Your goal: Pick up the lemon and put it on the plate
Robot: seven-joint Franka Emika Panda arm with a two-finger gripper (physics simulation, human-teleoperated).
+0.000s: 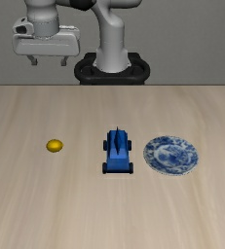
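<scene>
A small yellow lemon [55, 146] lies on the wooden table at the exterior view's left. A blue-and-white patterned plate [171, 155] sits on the table at the exterior view's right, with nothing on it. My gripper [45, 61] hangs high above the table's far edge, up and back from the lemon, well apart from it. Its two short fingers point down, spread apart, with nothing between them.
A blue toy car [117, 154] stands on the table between the lemon and the plate. The robot's base [112, 68] stands at the far side behind the table [112, 214].
</scene>
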